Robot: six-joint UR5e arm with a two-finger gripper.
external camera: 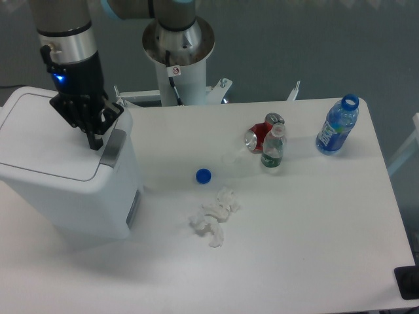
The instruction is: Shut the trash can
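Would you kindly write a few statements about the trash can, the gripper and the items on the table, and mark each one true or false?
1. The trash can has its lid lying flat on top. True.
2. The gripper is over the middle of the table, above the crumpled tissue. False: it is at the trash can, over the lid's edge near the grey latch.
3. The blue bottle stands upright without a cap. True.
4. The loose blue cap sits on top of the trash can. False: it lies on the table, between the trash can and the small clear bottle.
5. The red can lies right behind the small clear bottle. True.
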